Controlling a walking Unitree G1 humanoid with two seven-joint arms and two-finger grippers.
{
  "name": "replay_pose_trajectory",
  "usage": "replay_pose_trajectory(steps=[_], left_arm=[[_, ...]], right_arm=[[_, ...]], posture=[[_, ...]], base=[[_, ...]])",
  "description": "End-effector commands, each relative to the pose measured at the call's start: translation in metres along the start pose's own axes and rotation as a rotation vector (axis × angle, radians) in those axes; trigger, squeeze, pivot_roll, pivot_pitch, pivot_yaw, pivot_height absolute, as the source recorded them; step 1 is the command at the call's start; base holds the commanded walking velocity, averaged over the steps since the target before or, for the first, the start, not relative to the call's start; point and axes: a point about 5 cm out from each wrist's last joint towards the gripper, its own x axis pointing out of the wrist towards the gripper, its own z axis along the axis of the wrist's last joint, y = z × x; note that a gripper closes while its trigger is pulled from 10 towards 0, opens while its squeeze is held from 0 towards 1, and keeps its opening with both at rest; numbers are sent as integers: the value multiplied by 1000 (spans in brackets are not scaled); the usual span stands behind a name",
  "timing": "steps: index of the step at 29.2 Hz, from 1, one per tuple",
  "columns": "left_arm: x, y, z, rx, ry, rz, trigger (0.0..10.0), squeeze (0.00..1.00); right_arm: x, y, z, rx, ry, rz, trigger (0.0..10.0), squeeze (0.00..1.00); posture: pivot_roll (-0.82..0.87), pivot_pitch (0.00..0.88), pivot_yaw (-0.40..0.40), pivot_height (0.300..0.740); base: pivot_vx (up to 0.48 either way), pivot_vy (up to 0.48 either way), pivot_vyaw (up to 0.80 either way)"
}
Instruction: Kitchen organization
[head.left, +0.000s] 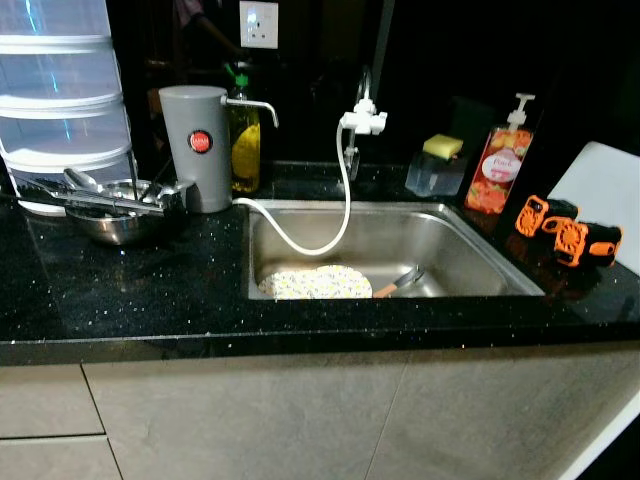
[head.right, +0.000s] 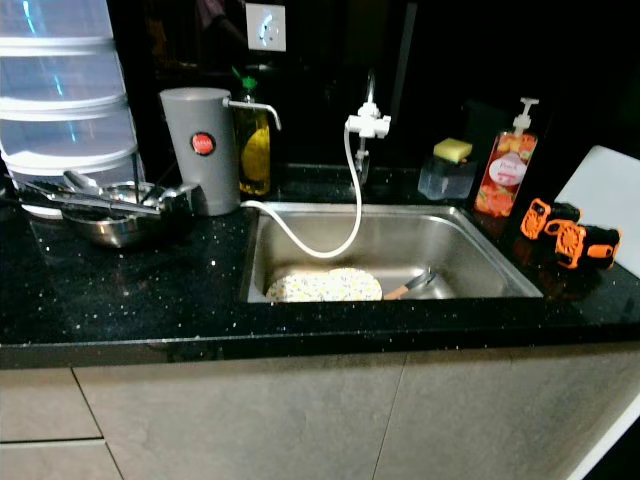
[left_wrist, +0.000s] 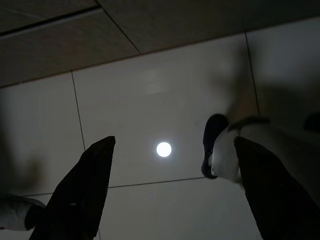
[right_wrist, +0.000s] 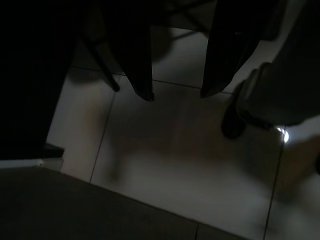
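A steel sink (head.left: 480, 262) is set into the black stone counter (head.left: 140, 290). Inside it lie a speckled plate (head.left: 315, 283) and a utensil with an orange handle (head.left: 398, 282). A white hose (head.left: 320, 235) runs from the tap (head.left: 362, 121) over the basin to a grey cylinder. On the left, a steel bowl (head.left: 115, 222) holds metal tongs (head.left: 100, 198). Both arms hang low over the floor tiles. In the left wrist view my left gripper (left_wrist: 173, 141) is open with nothing between its fingers. My right gripper (right_wrist: 177, 95) is open too, over dim tiles.
A grey cylinder with a red badge (head.left: 197, 147) and an oil bottle (head.left: 243, 140) stand behind the bowl. Stacked white containers (head.left: 60, 100) fill the far left. A pink soap pump (head.left: 498, 165), a sponge holder (head.left: 438, 165) and orange-black tools (head.left: 566, 230) sit right of the sink. Cabinet fronts (head.left: 300, 420) are below.
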Motion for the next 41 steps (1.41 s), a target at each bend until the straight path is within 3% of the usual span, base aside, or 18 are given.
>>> replay_pose_trajectory(steps=[1,7,12,14,16,19,27,34,36,41], left_arm=[[-1,-8,-3,32,-3,-16,10000,0],[3,-12,-7,24,20,-39,10000,0],[7,-9,-4,35,9,-37,10000,0],[7,-8,-3,42,5,-37,10000,0],[8,-4,1,72,-28,-25,10000,0],[9,-3,2,85,-35,-18,10000,0],[9,-3,2,171,-49,-25,10000,0],[8,11,-4,179,-23,-5,10000,0],[8,23,-5,136,-24,47,10000,0],[8,23,0,100,-54,66,10000,0]], right_arm=[[0,-2,-1,-26,9,-3,10000,0],[0,-1,0,-42,-12,-1,10000,0],[-2,-6,1,-43,-52,-121,10000,0],[-2,-6,1,-49,-53,-117,10000,0],[-2,2,-4,-59,-51,-11,10000,0],[-3,7,-8,-49,-53,41,10000,0],[-6,6,-20,-28,-30,22,10000,0],[-5,11,-14,-5,-54,0,10000,0],[-5,11,-14,-12,-69,11,10000,0],[-8,3,-23,-59,-45,19,10000,0]], posture=[[108,25,-114,740],[106,22,-113,740],[102,23,-102,740],[102,23,-102,740],[93,29,-102,740],[92,32,-97,740],[83,53,-91,740],[72,52,-76,740],[82,67,-97,740],[115,77,-117,740]], base=[[0,0,0],[0,0,0],[0,0,0],[0,0,0],[0,0,0],[0,0,0],[0,0,0],[0,0,0],[0,0,0],[0,0,0]])
